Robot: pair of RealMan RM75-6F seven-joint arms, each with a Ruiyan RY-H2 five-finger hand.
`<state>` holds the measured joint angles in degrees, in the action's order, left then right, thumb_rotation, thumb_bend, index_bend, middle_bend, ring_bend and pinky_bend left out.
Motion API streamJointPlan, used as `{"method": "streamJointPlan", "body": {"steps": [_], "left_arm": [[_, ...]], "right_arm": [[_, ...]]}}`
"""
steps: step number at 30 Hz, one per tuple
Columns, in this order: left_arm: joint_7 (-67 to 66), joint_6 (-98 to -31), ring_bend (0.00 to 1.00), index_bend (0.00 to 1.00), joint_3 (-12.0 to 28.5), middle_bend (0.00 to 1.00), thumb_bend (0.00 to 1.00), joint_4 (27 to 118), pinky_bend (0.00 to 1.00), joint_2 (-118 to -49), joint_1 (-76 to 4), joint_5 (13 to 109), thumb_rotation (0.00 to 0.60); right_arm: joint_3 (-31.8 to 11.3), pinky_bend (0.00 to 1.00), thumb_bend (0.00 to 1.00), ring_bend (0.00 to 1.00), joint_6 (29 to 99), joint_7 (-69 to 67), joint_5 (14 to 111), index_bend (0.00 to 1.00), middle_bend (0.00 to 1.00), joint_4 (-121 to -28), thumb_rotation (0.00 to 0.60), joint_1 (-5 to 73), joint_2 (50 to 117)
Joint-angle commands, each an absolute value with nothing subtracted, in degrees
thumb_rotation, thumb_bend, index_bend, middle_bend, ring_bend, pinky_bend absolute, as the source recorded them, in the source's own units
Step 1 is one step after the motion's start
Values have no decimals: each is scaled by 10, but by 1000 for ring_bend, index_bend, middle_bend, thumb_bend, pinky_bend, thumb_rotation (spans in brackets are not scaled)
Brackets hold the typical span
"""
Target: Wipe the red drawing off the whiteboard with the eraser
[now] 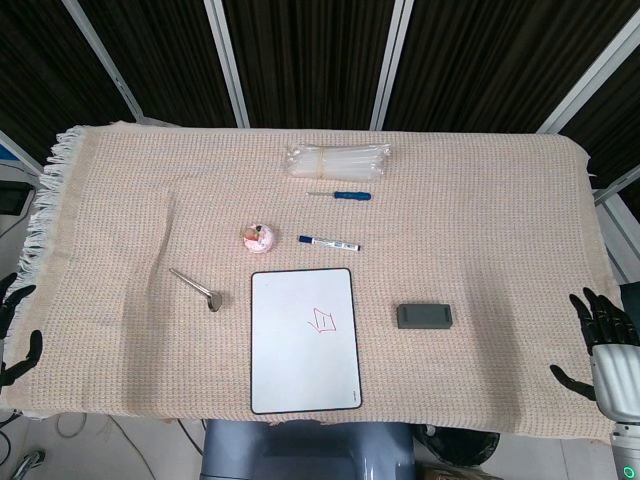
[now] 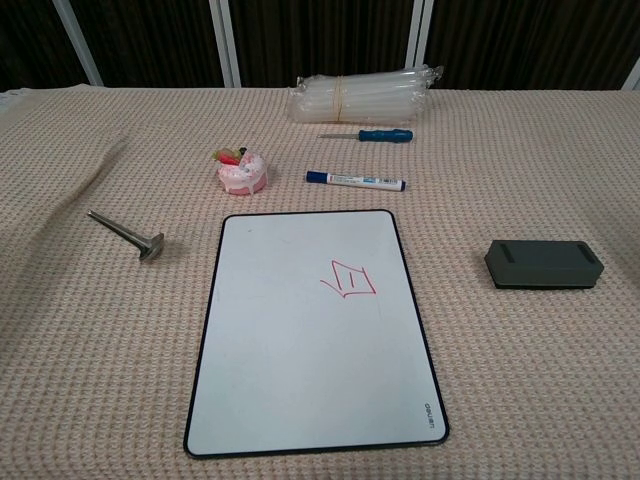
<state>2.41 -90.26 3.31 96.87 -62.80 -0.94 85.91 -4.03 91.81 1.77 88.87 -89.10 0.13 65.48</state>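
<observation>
A white whiteboard (image 1: pixel 304 340) (image 2: pixel 312 330) with a black rim lies at the front middle of the cloth, bearing a small red drawing (image 1: pixel 323 319) (image 2: pixel 349 280). To its right lies a dark grey eraser (image 1: pixel 425 316) (image 2: pixel 543 263), untouched. My right hand (image 1: pixel 600 334) hangs off the table's right edge with fingers spread, holding nothing. At the left edge my left hand (image 1: pixel 14 330) also shows spread fingers and is empty. Neither hand appears in the chest view.
A blue-capped marker (image 1: pixel 329 242) (image 2: pixel 356 181) and a pink round object (image 1: pixel 258 236) (image 2: pixel 241 172) lie behind the board. Further back are a blue screwdriver (image 1: pixel 340 195) and a bundle of clear tubes (image 1: pixel 336 159). A metal valve-like piece (image 1: pixel 197 288) (image 2: pixel 127 235) lies left.
</observation>
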Motion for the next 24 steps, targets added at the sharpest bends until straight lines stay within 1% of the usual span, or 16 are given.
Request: {"method": "streamJointPlan", "body": {"steps": [1,6,10,14,16,20,24], "left_arm": [[25,-903,0,169,33,18,482,969,0,-627,-9,859,600],[26,-902,0,169,34,18,482,969,0,-627,-9,858,600],[23,-897,0,169,33,18,482,970,0,-629,-11,855,600],[14,-897,0,158,32,18,482,970,0,-635,-12,858,600],[9,-899,0,144,33,17,482,966,0,-636,-12,857,600],[8,-899,0,144,36,17,482,968,0,-636,-11,850,600],[7,-897,0,144,36,17,482,968,0,-637,-12,850,600]], "right_arm": [[-40,134,103,39,918,19,889,0,7,-892,600,1,655],[-39,134,103,39,914,22,886,0,7,-894,600,2,654],[-35,134,103,39,897,8,883,0,11,-902,600,6,650],[-22,134,103,39,868,-14,891,0,80,-915,600,15,635],[-19,134,103,39,855,-20,893,0,81,-923,600,21,627],[-17,134,104,41,796,-24,889,0,77,-952,600,51,589],[-30,134,102,46,684,-47,846,0,77,-993,600,108,543]]}}
